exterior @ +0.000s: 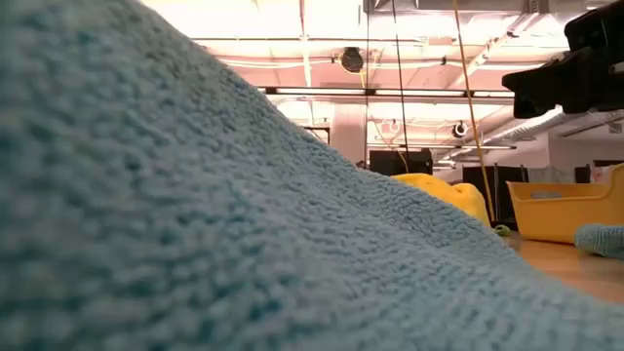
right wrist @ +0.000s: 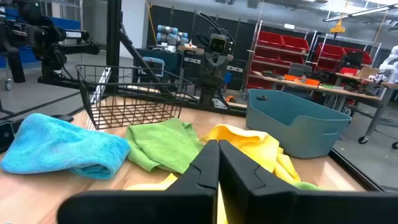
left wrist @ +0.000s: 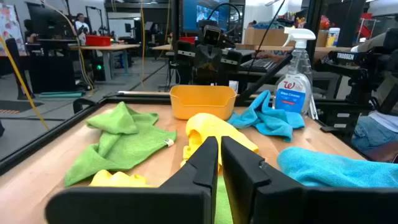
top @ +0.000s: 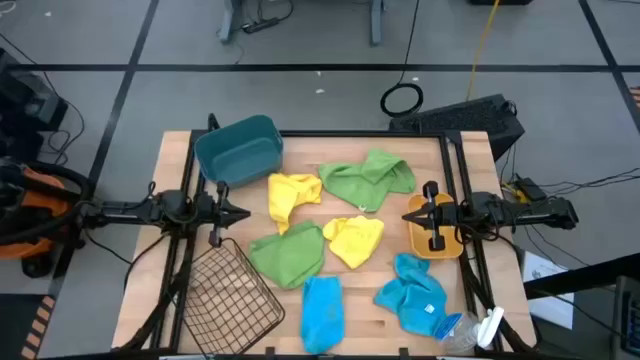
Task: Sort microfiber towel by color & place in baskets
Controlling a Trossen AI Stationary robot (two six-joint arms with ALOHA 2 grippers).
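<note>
Six microfiber towels lie loose on the wooden table: a yellow one, a green one, a second yellow, a second green, and two blue ones. The teal bin stands at the far left, the wire basket at the near left, and the orange tub at the right. My left gripper hovers shut between bin and wire basket. My right gripper is shut above the orange tub's left rim. Neither touches a towel.
A clear spray bottle lies at the near right corner beside the blue towel. A blue towel fills most of the low view. Dark rails frame the table's left and right sides. Bare wood shows along the far edge, right of the teal bin.
</note>
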